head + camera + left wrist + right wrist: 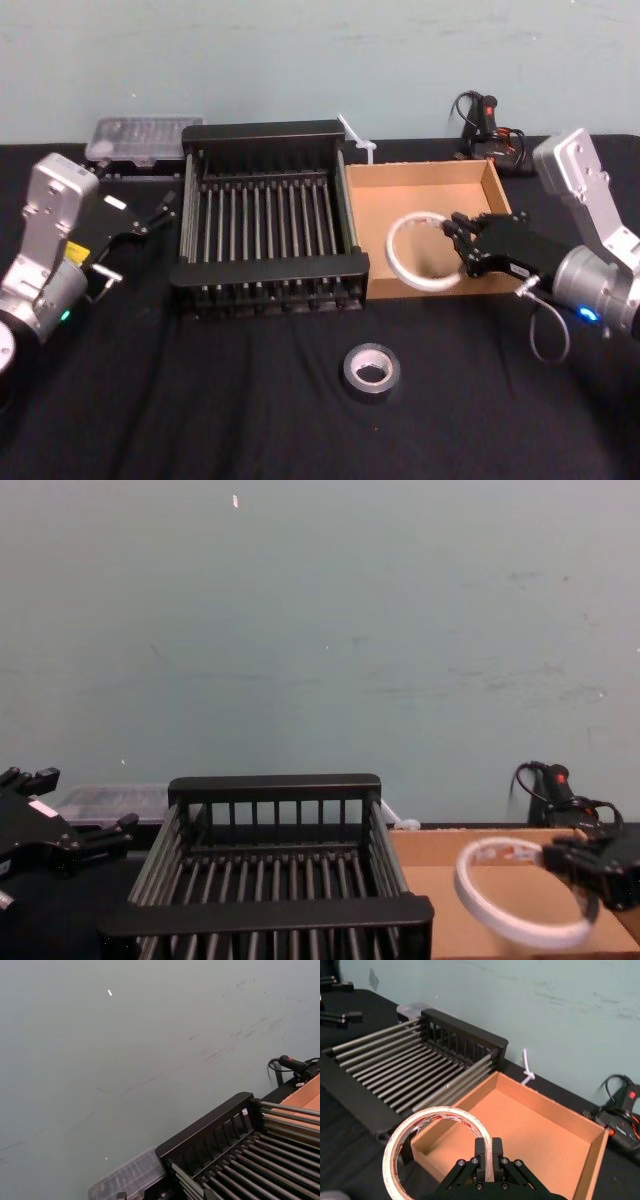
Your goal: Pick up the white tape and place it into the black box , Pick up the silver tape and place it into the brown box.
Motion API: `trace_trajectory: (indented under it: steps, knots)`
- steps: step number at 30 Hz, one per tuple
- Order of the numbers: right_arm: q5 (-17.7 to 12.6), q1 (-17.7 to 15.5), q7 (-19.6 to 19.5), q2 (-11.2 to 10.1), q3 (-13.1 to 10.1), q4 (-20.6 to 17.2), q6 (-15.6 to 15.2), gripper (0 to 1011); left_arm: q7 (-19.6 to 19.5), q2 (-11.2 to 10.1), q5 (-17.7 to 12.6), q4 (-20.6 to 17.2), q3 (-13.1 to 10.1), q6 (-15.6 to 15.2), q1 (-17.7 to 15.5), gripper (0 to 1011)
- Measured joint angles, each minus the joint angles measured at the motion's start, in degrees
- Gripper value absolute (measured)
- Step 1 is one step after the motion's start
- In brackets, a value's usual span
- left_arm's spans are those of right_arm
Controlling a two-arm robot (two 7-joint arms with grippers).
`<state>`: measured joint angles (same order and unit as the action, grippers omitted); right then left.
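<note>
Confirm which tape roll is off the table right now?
The white tape, pinched by the right gripper above the brown box. The silver tape lies flat on the table.

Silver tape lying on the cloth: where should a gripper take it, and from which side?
The silver tape lies flat, hole up, alone on the black table in front of the boxes. Probably best from straight above, one finger in the pale core and one outside, pinching the wall; its low profile leaves little to grip from the side.
</note>
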<state>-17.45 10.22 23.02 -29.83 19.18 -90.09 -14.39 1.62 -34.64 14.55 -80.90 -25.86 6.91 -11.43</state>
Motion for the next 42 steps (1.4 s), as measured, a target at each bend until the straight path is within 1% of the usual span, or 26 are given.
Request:
trace_trajectory:
  steps: [9, 17, 18, 20, 21, 28, 30, 32, 34, 42]
  knots:
    - [0.6, 3.9, 0.5, 2.0, 1.4, 2.4, 0.1, 88, 0.0, 0.0, 0.0, 0.0, 0.0, 0.0, 0.0, 1001]
    - [1.7, 7.3, 1.4, 3.2, 3.0, 5.0, -0.1, 88, 0.0, 0.0, 0.0, 0.0, 0.0, 0.0, 0.0, 1001]
    - [1.7, 7.3, 1.4, 3.2, 3.0, 5.0, -0.1, 88, 0.0, 0.0, 0.0, 0.0, 0.0, 0.0, 0.0, 1002]
    - [2.2, 8.6, 1.9, 3.7, 3.8, 6.1, 0.0, 88, 0.0, 0.0, 0.0, 0.0, 0.0, 0.0, 0.0, 1001]
    - [2.2, 8.6, 1.9, 3.7, 3.8, 6.1, 0.0, 88, 0.0, 0.0, 0.0, 0.0, 0.0, 0.0, 0.0, 1001]
    - [3.2, 11.5, 2.7, 5.3, 5.4, 8.3, 0.5, 88, 0.0, 0.0, 0.0, 0.0, 0.0, 0.0, 0.0, 1001]
    - [3.6, 12.6, 3.1, 6.0, 6.2, 9.2, 0.8, 88, 0.0, 0.0, 0.0, 0.0, 0.0, 0.0, 0.0, 1002]
    - [3.7, 12.9, 3.3, 6.1, 6.4, 9.5, 0.9, 88, 0.0, 0.0, 0.0, 0.0, 0.0, 0.0, 0.0, 1001]
    - [4.0, 14.2, 3.8, 6.8, 7.2, 10.5, 1.1, 88, 0.0, 0.0, 0.0, 0.0, 0.0, 0.0, 0.0, 1001]
    - [4.9, 16.8, 4.8, 8.4, 9.0, 13.1, 1.8, 88, 0.0, 0.0, 0.0, 0.0, 0.0, 0.0, 0.0, 1001]
